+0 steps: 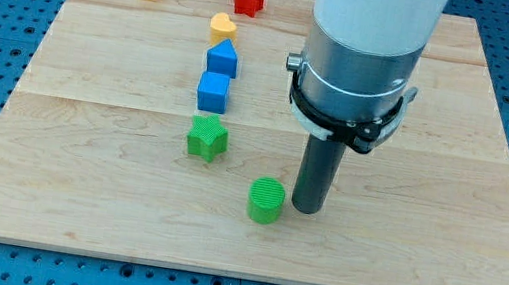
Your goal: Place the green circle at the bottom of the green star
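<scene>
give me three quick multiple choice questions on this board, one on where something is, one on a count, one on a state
1. Where is my tip relative to the green circle?
A. just to its right in the view
B. at the view's top, by the red star
C. left of the green star

2. How many blue blocks are on the board?
A. one
B. two
C. four

3. How does the green circle stand to the green star?
A. stacked on it
B. touching its left side
C. apart from it, lower and to the view's right

Answers:
1. A, the rod's end sits right beside the circle's right edge.
2. B, a blue block with a peaked top and a blue cube sit one above the other.
3. C, bare wood shows between them.
</scene>
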